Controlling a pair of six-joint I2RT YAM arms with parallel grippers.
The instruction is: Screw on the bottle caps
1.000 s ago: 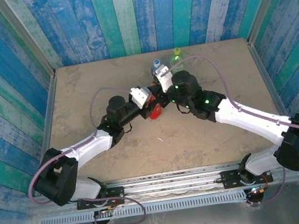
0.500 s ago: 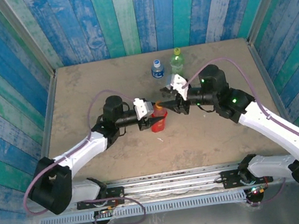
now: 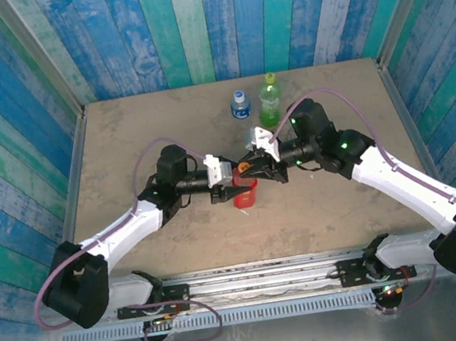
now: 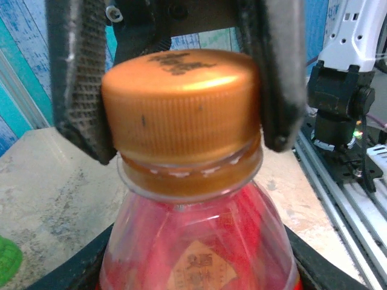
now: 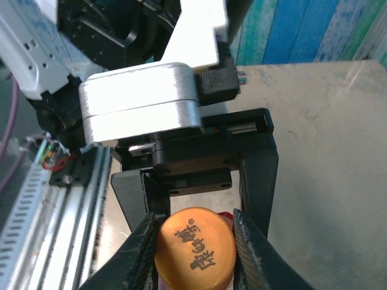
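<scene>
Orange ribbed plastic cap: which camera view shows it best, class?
Left wrist view: the orange ribbed plastic cap sits large, side-on, on the red plastic bottle. Right wrist view shows just its printed top; top external, a tiny speck.

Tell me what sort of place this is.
Probably a robot test cell rather than a home: a tabletop boxed in by painted plank panels, with two robot arms bolted to an aluminium rail.

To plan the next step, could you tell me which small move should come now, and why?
Probably twist the right gripper clockwise: it pinches the ribbed orange plastic cap, which sits on the neck of the red plastic bottle that the left gripper clamps. How tight it is cannot be seen.
</scene>
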